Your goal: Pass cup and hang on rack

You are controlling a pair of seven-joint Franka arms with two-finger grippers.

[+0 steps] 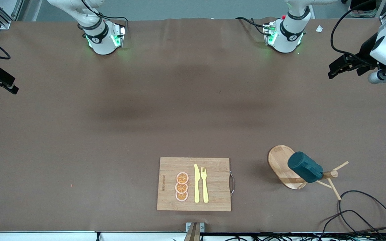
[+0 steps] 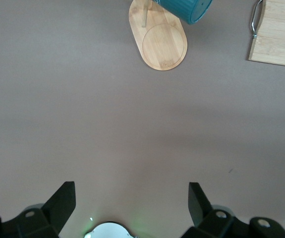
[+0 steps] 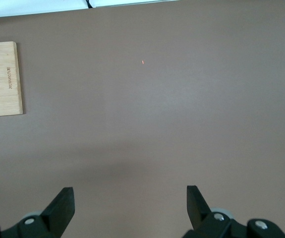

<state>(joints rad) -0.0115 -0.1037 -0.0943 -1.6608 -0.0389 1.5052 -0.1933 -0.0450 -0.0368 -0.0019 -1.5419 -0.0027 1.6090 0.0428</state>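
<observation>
The dark teal cup (image 1: pixel 305 166) hangs tilted on a peg of the light wooden rack (image 1: pixel 280 160), which stands near the front camera toward the left arm's end of the table. The left wrist view shows the cup's ribbed side (image 2: pixel 184 9) over the rack's oval base (image 2: pixel 163 45). My left gripper (image 2: pixel 132 186) is open and holds nothing; it is drawn back over bare table at the left arm's end (image 1: pixel 338 68). My right gripper (image 3: pixel 130 189) is also open with nothing in it, over bare table at the right arm's end (image 1: pixel 2 82).
A rectangular wooden cutting board (image 1: pixel 216 167) with a metal handle lies near the front edge. On it are a yellow knife (image 1: pixel 196 184), a yellow fork (image 1: pixel 204 184) and orange slices (image 1: pixel 182 186). Black cables (image 1: pixel 364 207) loop on the table close to the rack.
</observation>
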